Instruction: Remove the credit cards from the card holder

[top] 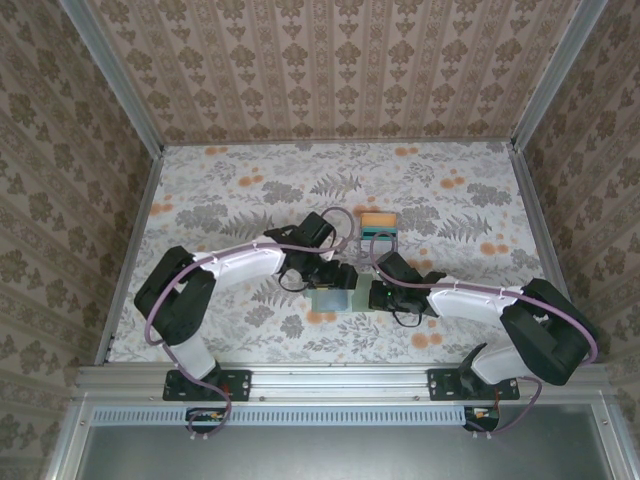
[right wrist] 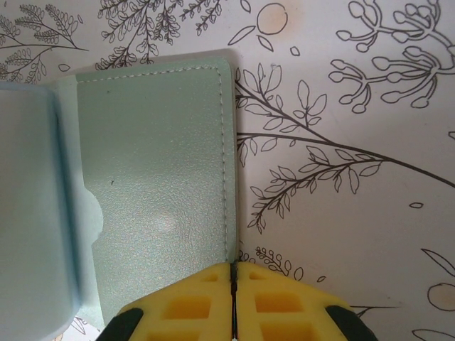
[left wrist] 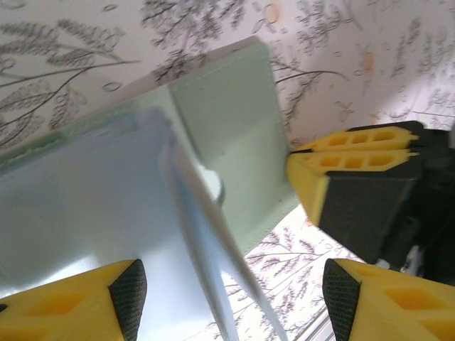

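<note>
The card holder (top: 331, 299) lies open in the middle of the table, its sage-green flap (left wrist: 227, 128) flat and its grey-blue inner face (left wrist: 78, 206) beside it. My left gripper (left wrist: 231, 284) is open above it. A thin pale sheet (left wrist: 206, 234) stands up between its fingers, touching neither pad; I cannot tell whether it is a card or a pocket leaf. My right gripper (right wrist: 232, 266) is shut, its tips against the flap's right edge (right wrist: 229, 177). An orange card and a teal card (top: 379, 224) lie on the table just beyond the holder.
Both arms meet over the middle of the floral tabletop (top: 230, 190). The right gripper's yellow fingers (left wrist: 355, 167) sit close beside my left gripper. Patterned walls (top: 330, 70) enclose the table on three sides.
</note>
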